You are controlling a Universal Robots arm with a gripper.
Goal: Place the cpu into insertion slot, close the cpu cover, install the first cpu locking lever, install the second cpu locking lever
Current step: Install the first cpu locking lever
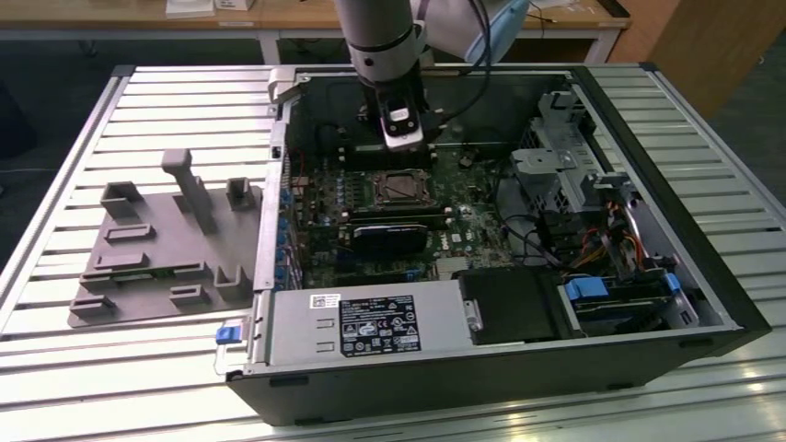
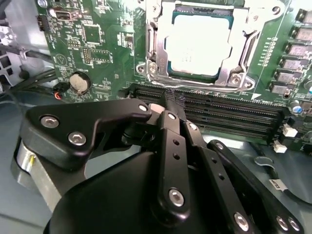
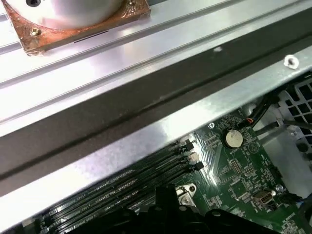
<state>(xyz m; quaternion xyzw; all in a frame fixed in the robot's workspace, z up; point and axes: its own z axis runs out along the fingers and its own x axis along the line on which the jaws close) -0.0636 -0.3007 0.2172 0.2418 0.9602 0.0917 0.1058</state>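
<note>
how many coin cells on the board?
1. The coin cell sits on the green board off one corner of the cpu socket, near the memory slots; both wrist views show it. Others may be hidden behind the gripper.

Silver-grey cpu (image 2: 197, 46) on green motherboard (image 2: 107, 44) (black claw (image 2: 168, 105), grey ribbed table (image 1: 147, 101)).

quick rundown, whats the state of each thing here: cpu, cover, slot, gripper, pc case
cpu: seated flat in the socket, metal top facing up
insertion slot: filled by the cpu
cpu cover: lying down around the cpu, its opening framing the chip
gripper: empty, fingers together, tip over the black memory slots beside the socket
computer case: lying on its side, side panel off
</note>
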